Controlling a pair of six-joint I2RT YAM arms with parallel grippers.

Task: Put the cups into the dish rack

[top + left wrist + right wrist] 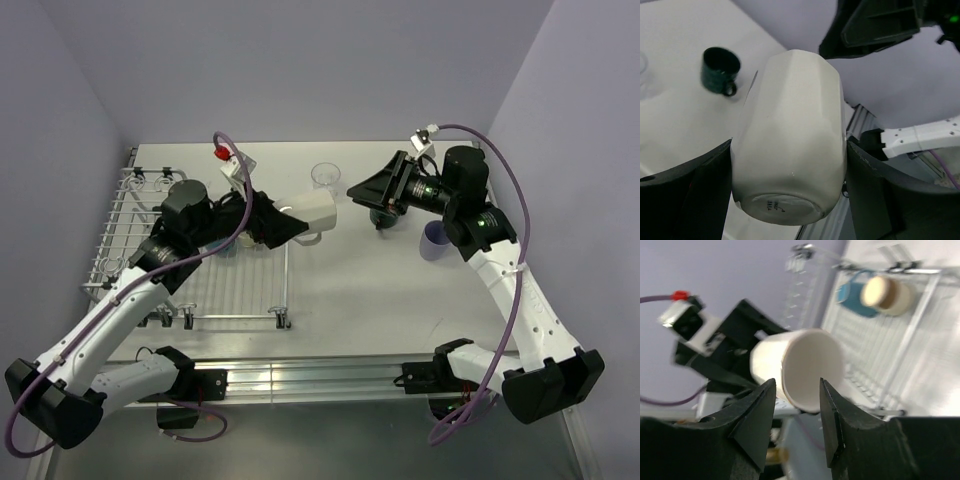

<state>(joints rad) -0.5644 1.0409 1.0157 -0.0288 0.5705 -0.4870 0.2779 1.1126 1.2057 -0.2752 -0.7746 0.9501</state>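
Observation:
My left gripper [300, 218] is shut on the white mug [320, 210] and holds it on its side in the air, just right of the dish rack [288, 285]. In the left wrist view the mug [790, 100] fills the gap between both fingers. My right gripper [355, 190] is open and empty, pointing at the mug's mouth [805, 365] from the right. The dark teal mug [383, 216] stands below the right gripper. The clear glass tumbler [324, 176] and the lavender cup [435, 240] stand on the table. A light blue mug [852, 292] and a cream cup [887, 292] lie in the rack [920, 315].
The wire rack takes up the table's left side, with wire loops [150, 185] at its far end. A metal rail [320, 375] runs along the near edge. Walls close in at the back and both sides.

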